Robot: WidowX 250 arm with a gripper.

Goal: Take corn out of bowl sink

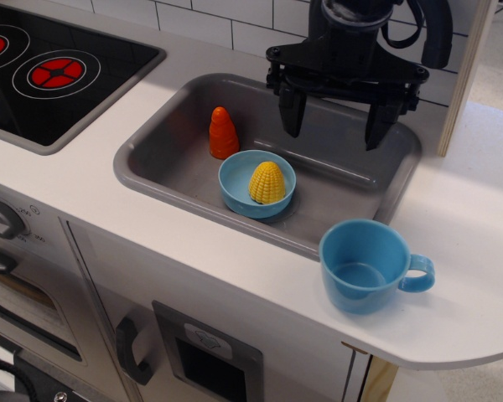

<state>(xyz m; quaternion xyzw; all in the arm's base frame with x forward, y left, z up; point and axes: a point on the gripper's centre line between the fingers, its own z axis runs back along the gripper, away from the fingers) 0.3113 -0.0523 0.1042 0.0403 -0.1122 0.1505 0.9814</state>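
Observation:
The yellow bumpy corn [267, 182] stands upright in the shallow light-blue bowl [236, 180], which sits in the grey sink [180, 138] near its front wall. My gripper [335, 124] hangs above the back right part of the sink, up and to the right of the bowl. Its two black fingers [292, 113] are spread wide apart and hold nothing.
A smooth orange-red cone toy [223, 133] stands in the sink just behind the bowl's left side. A blue mug with a handle [367, 265] stands on the white countertop [469, 209] front right of the sink. A black stovetop with red rings [54, 74] lies to the left.

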